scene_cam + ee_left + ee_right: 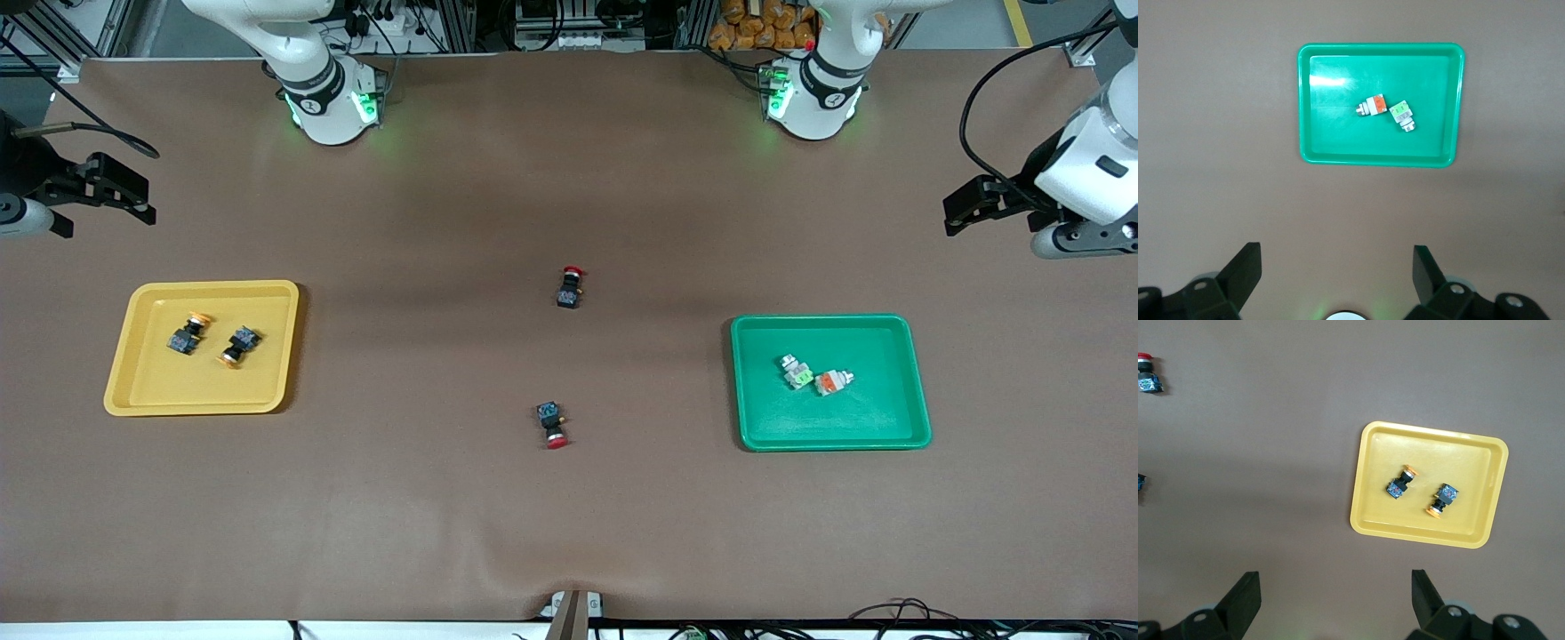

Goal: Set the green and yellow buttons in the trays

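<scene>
The sorting looks finished, as far as these views show. The yellow tray (202, 348), toward the right arm's end of the table, holds two black switches with yellow-orange caps: one (187, 333) lies at about ten o'clock from the other (237, 346), the pair near each other but apart. The green tray (829, 381), toward the left arm's end, holds two pale grey-white switches, one with a green block (797, 372) and one with an orange block (831, 381), lying just beside each other near the tray's middle, the orange one at about four o'clock from the green.

Two red-capped switches are left on the bare table between the trays; they are not part of the job. One (570, 288) sits at twelve o'clock from the other (552, 424), well apart.

Both arms wait, pulled out to the table's ends. The left gripper (1337, 267) hangs over the table beside the green tray, its fingers spread wide and holding nothing. The right gripper (1335, 590) hangs over the table beside the yellow tray, likewise spread and empty.

I judge nothing remains to be placed.
</scene>
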Action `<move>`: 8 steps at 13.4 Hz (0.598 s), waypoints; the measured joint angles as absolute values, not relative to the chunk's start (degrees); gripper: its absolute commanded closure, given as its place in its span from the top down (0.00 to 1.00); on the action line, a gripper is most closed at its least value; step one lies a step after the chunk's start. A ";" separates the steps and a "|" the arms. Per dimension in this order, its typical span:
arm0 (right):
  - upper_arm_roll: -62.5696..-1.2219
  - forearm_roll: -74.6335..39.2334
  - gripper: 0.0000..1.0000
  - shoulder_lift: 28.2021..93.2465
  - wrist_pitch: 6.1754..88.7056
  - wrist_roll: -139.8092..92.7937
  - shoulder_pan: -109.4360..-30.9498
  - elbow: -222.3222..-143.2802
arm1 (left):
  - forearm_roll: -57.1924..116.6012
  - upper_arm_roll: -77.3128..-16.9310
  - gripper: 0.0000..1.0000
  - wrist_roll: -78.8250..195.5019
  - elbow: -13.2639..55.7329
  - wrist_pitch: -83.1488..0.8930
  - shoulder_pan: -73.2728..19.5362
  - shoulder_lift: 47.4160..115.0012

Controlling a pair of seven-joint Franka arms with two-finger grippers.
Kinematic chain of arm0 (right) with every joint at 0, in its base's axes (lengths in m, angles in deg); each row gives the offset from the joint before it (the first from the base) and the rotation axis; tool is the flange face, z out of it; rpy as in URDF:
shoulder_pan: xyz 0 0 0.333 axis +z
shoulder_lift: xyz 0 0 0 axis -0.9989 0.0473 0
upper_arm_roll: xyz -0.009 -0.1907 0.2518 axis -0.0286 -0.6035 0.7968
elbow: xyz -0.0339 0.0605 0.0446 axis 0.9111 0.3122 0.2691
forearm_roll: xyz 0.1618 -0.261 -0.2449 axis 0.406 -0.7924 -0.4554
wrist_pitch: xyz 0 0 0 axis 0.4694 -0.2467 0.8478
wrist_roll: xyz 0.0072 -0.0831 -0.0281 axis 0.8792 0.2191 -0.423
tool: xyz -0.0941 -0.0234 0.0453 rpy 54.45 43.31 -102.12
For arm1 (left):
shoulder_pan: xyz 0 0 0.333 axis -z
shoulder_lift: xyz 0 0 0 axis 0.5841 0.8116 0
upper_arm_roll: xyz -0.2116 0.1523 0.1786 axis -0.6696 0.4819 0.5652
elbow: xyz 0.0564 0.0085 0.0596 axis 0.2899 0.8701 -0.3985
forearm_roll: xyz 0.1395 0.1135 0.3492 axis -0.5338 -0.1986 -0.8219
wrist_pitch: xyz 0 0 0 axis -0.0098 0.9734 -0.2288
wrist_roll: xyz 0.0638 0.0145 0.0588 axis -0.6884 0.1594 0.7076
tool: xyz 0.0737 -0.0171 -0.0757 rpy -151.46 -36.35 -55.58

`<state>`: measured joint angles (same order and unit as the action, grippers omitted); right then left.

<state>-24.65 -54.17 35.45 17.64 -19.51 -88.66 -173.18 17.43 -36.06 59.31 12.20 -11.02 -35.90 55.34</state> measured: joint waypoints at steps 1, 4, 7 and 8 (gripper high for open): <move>-24.74 -53.89 1.00 35.45 17.62 -19.51 -88.76 -173.18 | 17.43 -36.36 1.00 59.31 12.21 -11.02 -35.88 55.34; -24.80 -53.44 1.00 35.45 17.60 -19.51 -88.88 -173.18 | 17.43 -37.00 1.00 59.42 12.29 -11.02 -35.87 55.32; -24.79 -52.89 1.00 35.45 17.54 -19.51 -88.88 -173.18 | 17.44 -38.68 1.00 62.06 12.97 -11.58 -35.87 54.63; -24.79 -52.83 1.00 35.45 17.53 -19.51 -88.88 -173.18 | 17.44 -39.06 1.00 62.46 13.08 -11.84 -35.87 54.26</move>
